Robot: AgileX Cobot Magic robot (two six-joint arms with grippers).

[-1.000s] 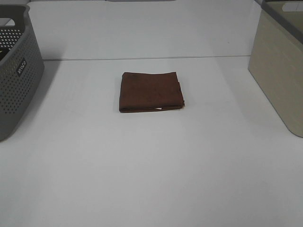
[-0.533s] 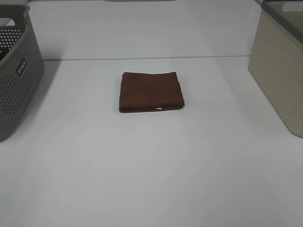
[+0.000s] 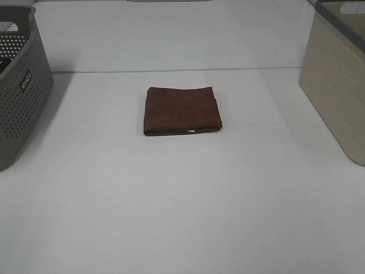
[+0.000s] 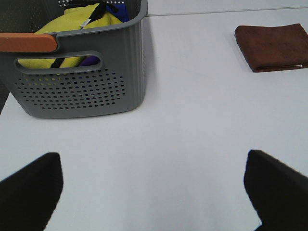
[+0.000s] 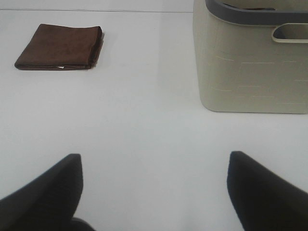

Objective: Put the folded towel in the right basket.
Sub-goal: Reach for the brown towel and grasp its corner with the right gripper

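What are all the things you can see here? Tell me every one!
folded towel: one, brown, flat in the middle of the table
grey basket: one, grey with little holes, left side
clothes: a pile, yellow and blue, inside the grey basket
beige basket: one, beige with grey rim, right side
table: one, white, under everything
left end effector: one, black, open
right end effector: one, black, open

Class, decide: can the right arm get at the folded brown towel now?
Likely yes: the right gripper has open jaws, only bare table lies between it and the brown towel, and the beige basket stands aside.
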